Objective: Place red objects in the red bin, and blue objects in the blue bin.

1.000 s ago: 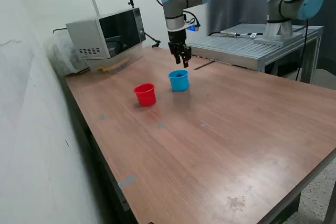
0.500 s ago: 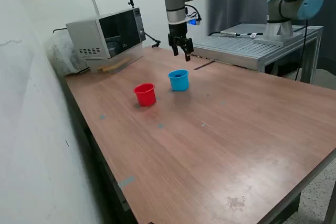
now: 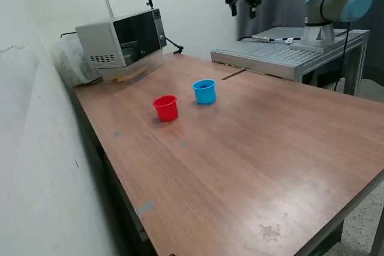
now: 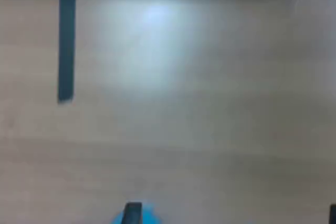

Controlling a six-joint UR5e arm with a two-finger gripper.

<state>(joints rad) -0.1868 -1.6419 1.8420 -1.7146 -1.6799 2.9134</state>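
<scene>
The gripper (image 3: 242, 5) hangs high over the far end of the table, well above and beyond both cups; its two fingers (image 3: 231, 5) stand apart with nothing between them; in the wrist view, blurred, one dark fingertip (image 4: 132, 214) pokes in at the edge with a sliver of light blue behind it, and a second dark tip barely shows at the corner; a dark strip (image 4: 66, 45) lies on the wood there too.

Down on the table (image 3: 252, 166), the blue cup (image 3: 204, 91) stands upright, and the red cup (image 3: 165, 107) stands upright just beside it, toward the exterior view's left and a little nearer the camera; the two do not touch; no cubes can be seen on the wood, and the cups' insides are hidden from this angle, so where the cubes are I cannot tell.

Further out: a microwave (image 3: 122, 39) sits at the far corner on the exterior view's left, dark door facing the table; any lettering on it is too small to read; a grey ribbed platform (image 3: 282, 55) sits at the far right, carrying the base of a second arm (image 3: 336, 4) with light blue joint caps; a few bits of pale tape (image 3: 144, 208) dot the wood; no writing can be read anywhere.
</scene>
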